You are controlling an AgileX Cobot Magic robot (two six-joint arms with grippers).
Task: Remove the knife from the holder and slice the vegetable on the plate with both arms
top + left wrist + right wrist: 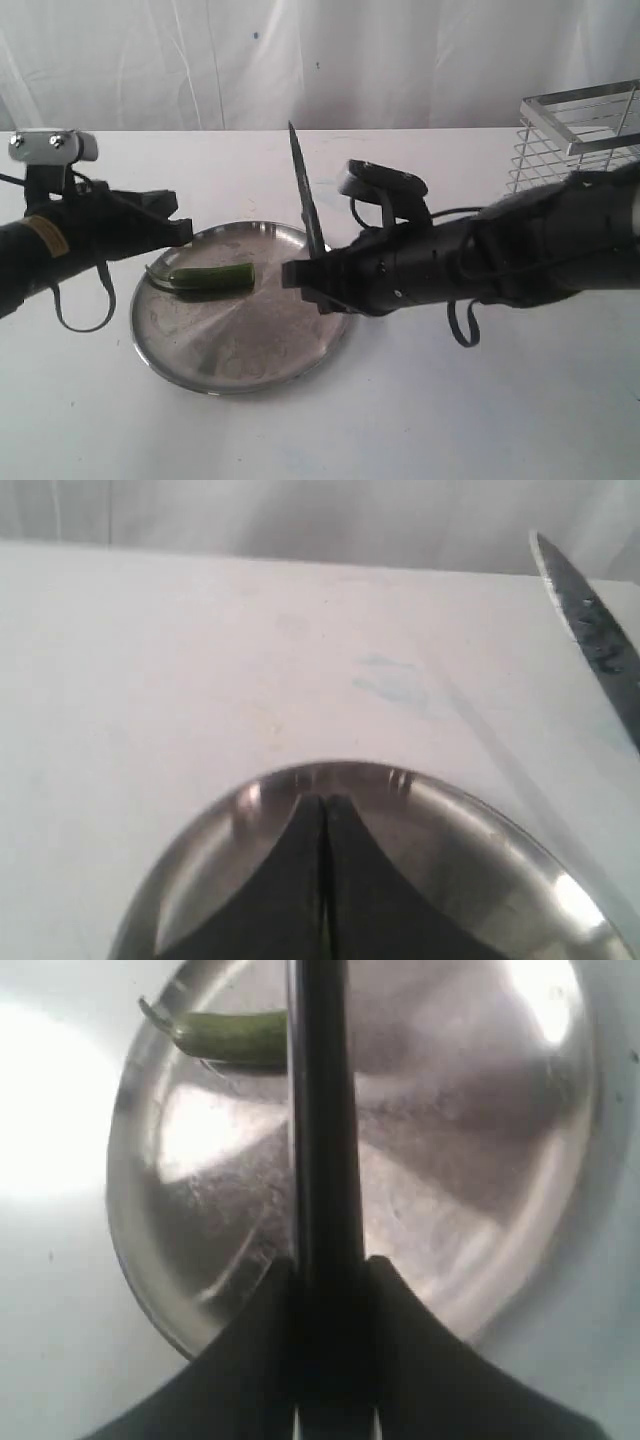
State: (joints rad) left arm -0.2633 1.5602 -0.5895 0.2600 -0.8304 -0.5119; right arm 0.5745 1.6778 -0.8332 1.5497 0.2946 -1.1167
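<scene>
The knife [305, 190], grasped blade-up by the right claw [303, 277] over the plate [240, 345], is ready for slicing, so next the clenched, empty left claw [182, 231] near the vegetable [215, 277] on the plate's left part must steady it while the blade tips down.

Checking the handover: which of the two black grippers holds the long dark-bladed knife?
The right gripper: its jaws clamp the long dark-bladed knife, blade raised, at the edge of the round steel plate. The left gripper is shut and empty.
</scene>
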